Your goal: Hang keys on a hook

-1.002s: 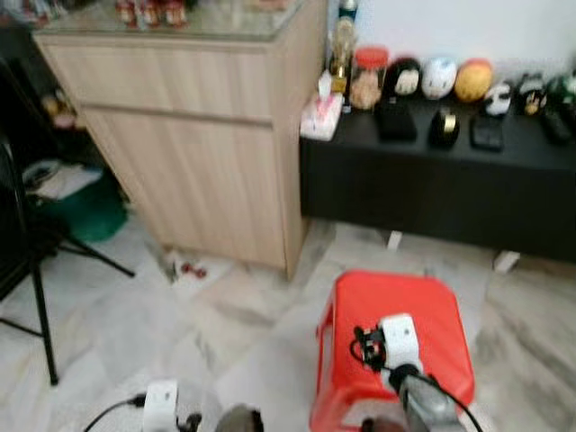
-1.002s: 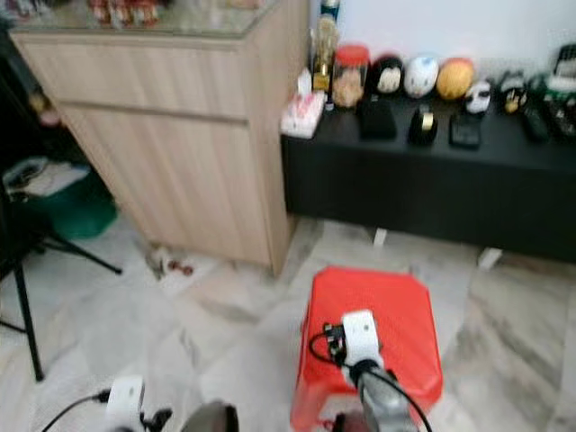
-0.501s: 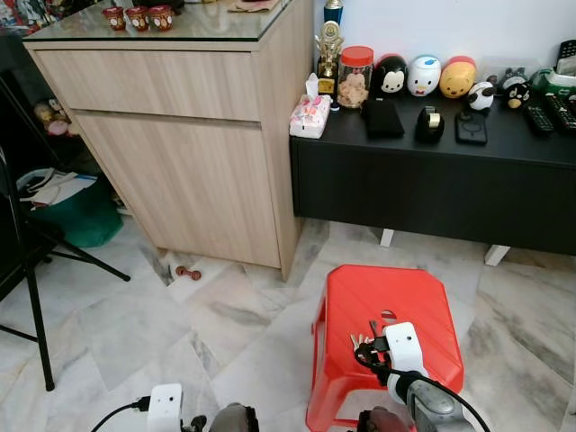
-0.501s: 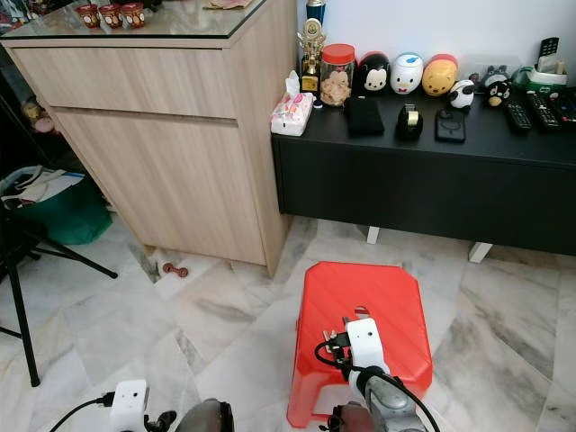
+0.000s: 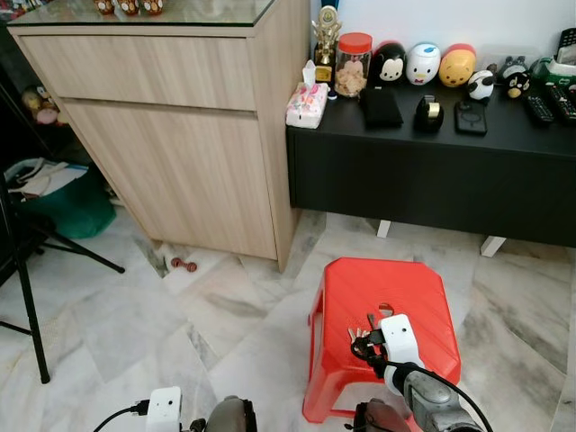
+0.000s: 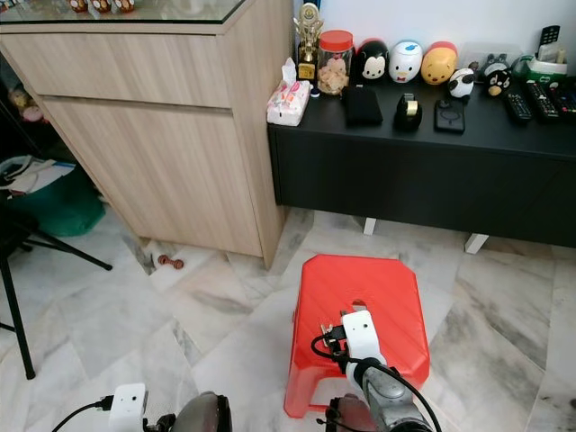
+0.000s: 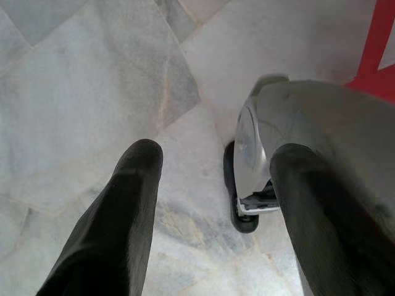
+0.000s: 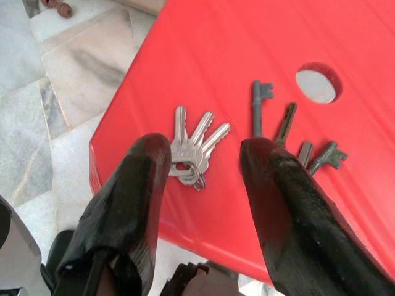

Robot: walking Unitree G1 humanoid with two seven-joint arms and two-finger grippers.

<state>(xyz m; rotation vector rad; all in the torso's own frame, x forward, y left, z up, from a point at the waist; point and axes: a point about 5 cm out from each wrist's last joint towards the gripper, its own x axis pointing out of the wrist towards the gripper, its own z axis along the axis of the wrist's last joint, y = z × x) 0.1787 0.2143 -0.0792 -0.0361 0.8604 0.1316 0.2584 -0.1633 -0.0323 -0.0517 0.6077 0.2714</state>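
Note:
A bunch of silver keys [image 8: 192, 147] lies flat on the red plastic stool [image 5: 423, 288], with several darker single keys [image 8: 274, 120] beside it near the stool's round hole. My right gripper [image 8: 203, 145] hovers just above the silver bunch, open, its fingers [image 8: 133, 191] either side of the keys and not touching them. From the head, the keys [image 5: 357, 336] show just left of the right wrist's white camera block [image 5: 399, 339]. My left gripper [image 7: 213, 154] hangs open and empty over the marble floor.
A tall wooden cabinet [image 5: 180, 135] stands at the left back. A low black console [image 5: 432, 171] with toys, a jar and remotes runs along the wall. A black tripod leg [image 5: 27, 306], a green bin [image 5: 76, 207] and a small floor toy [image 5: 184, 265] lie left.
The whole picture shifted and sharpened as the camera moved. My right gripper stays over the keys on the stool, and the keys have not moved.

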